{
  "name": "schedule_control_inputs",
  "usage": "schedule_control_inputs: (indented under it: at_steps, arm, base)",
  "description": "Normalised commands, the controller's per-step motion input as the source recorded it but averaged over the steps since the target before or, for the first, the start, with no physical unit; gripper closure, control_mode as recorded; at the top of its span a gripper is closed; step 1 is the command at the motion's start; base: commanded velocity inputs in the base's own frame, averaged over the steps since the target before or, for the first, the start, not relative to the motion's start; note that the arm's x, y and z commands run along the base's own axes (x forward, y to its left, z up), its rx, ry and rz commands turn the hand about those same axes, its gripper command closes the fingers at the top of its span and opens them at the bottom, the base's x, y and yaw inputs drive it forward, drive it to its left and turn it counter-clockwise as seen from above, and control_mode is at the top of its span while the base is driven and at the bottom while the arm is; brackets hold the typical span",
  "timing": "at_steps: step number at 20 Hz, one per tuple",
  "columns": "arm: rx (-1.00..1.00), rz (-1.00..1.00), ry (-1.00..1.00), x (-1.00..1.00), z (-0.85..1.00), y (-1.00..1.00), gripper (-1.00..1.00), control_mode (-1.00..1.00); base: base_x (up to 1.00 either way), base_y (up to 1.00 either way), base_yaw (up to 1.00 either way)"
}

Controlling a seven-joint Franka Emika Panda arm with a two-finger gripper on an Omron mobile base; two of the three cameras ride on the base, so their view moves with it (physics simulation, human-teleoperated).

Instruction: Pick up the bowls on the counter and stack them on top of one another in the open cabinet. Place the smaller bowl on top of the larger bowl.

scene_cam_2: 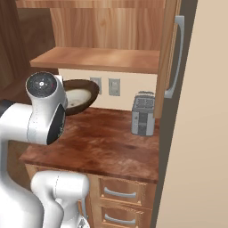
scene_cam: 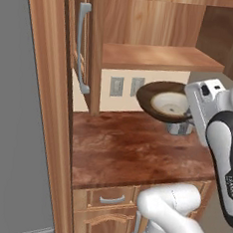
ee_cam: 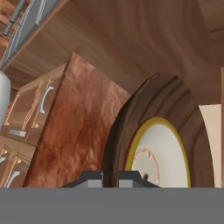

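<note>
At the bottom of the hand view the gripper shows its two dark finger tips pressed close together on the rim of the wide, dark brown wood-grain bowl, so the pincer is closed on that bowl. Inside the brown bowl sits the small cream-white bowl with a pale tan rim, in the lower right of that frame.

In the left base view the white arm rises from the lower right, and its hand covers the right edge of the brown bowl at the right centre of the frame. The brown bowl is held in the air, tilted, above the reddish-brown mottled wood-look counter and not touching it. The cream bowl rests in its hollow. In the right base view the brown bowl peeks out from behind the arm's round white joint at the left centre, with the cream bowl inside.

Farther right in that view, a boxy grey toaster stands on the counter near the wall.

Above and behind the bowls, in the upper part of both base views, is the warm brown wooden open cabinet, its plank shelf bare, its door with a long grey bar handle standing open in the upper left of the left base view and the upper right of the right one.
</note>
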Motion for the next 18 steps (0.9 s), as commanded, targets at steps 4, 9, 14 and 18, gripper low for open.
schedule_control_inputs:
  at_steps: [4,9,14,18]
  arm:
    - [0.02,0.03,-0.05,0.00,0.39,0.00,1.00,-1.00]
    - [0.01,0.02,-0.06,-0.02,0.35,0.00,1.00,-1.00]
    - [0.01,0.02,-0.06,-0.01,0.32,0.00,1.00,-1.00]
    - [0.00,0.02,-0.03,0.00,0.25,0.00,1.00,-1.00]
  base:
    - [0.00,0.00,0.00]
    - [0.00,0.00,0.00]
    - [0.00,0.00,0.00]
    - [0.00,0.00,0.00]
